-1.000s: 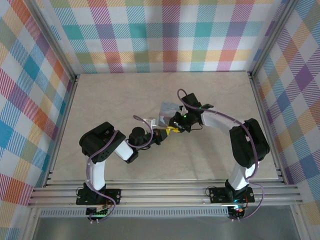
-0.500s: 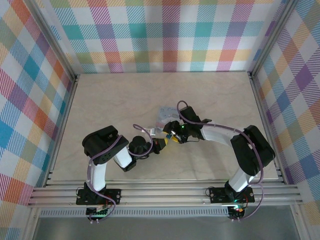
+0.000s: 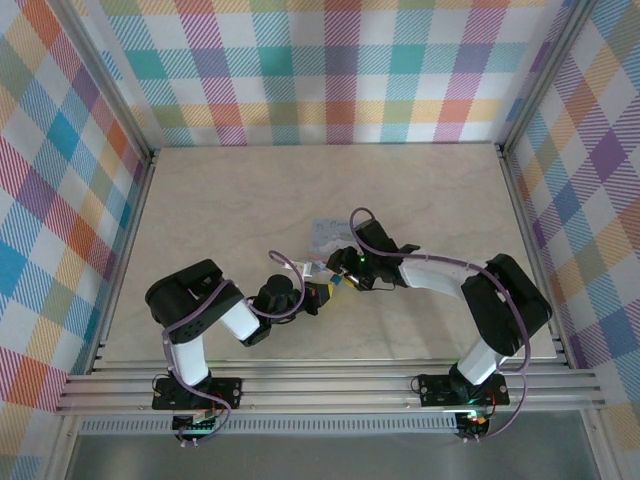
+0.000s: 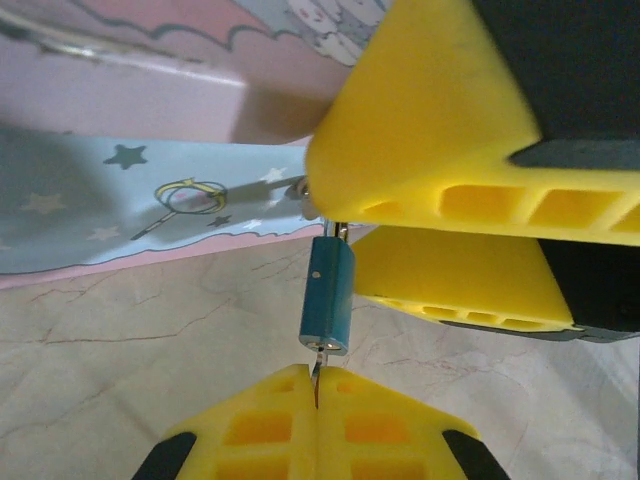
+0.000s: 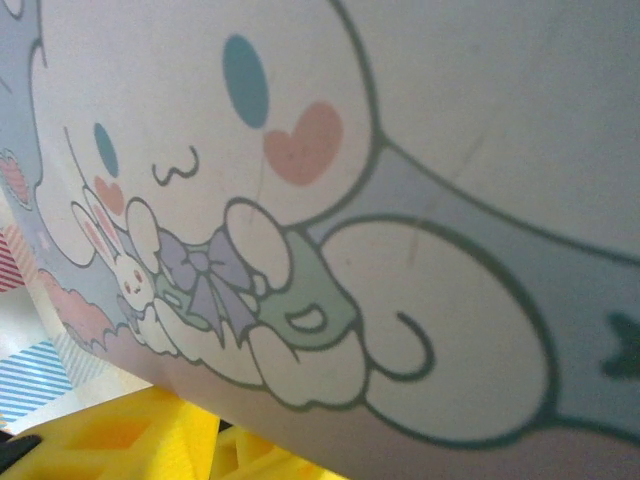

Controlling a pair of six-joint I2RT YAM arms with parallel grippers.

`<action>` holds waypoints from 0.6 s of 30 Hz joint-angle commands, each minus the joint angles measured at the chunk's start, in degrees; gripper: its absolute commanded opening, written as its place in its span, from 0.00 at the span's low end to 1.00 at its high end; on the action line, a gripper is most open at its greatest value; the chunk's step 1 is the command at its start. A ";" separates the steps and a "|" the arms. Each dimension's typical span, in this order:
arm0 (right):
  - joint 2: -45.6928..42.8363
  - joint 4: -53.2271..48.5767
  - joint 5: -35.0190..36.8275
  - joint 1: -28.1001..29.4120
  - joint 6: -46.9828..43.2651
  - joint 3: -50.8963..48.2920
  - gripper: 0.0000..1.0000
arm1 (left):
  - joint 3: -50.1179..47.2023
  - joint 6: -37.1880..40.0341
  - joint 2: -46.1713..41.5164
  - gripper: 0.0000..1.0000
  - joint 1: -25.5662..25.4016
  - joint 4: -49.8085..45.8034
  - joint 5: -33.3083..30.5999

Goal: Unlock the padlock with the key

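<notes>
Convergence: pinches thin metal key (image 4: pixel 316 376) in tightly closed left gripper (image 4: pixel 317 402), seated now in small blue padlock (image 4: pixel 328 295) just ahead; right gripper (image 4: pixel 335 222) newly flanks its top, cannot tell whether clamped. Suggests turning next.

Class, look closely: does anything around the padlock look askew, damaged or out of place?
Nothing looks damaged or spilled. The blue padlock leans slightly, its keyhole end toward the shut left fingers, beside the cartoon pouch.

In the top view the table (image 3: pixel 250 200) is lit brightly and evenly from above, with soft shadows cast under the arms (image 3: pixel 215 312). In the left wrist view the yellow fingers (image 4: pixel 430 130) at 2 o'clock are blurred, the blue padlock (image 4: pixel 328 300) sharper. The right wrist view is rendered soft, perhaps by closeness.
</notes>
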 commanded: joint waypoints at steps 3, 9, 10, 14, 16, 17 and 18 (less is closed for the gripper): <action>3.00 -1.19 -0.37 0.55 0.22 0.98 0.56 | 0.05 1.12 -1.59 0.00 -0.88 -2.89 1.23; 3.15 -2.06 -0.55 0.71 0.36 0.33 0.62 | 0.63 -1.82 -0.24 0.00 -0.71 1.52 4.91; 3.10 -2.02 -0.59 0.64 0.33 0.24 0.62 | 0.59 -2.65 -0.15 0.00 -0.50 2.07 5.24; 3.14 -1.19 -1.23 0.68 0.57 -0.53 0.61 | -0.11 -5.30 0.29 0.00 0.68 4.62 6.38; 3.34 -0.36 -1.73 0.72 0.83 -0.96 0.56 | 0.03 -6.40 0.46 0.00 1.23 5.22 7.69; 3.53 -0.02 -1.95 0.72 0.91 -1.05 0.54 | 0.20 -6.90 0.51 0.00 1.44 5.41 8.22; 3.75 0.23 -2.27 0.72 1.05 -1.09 0.51 | 0.30 -7.28 0.56 0.00 1.56 5.57 8.51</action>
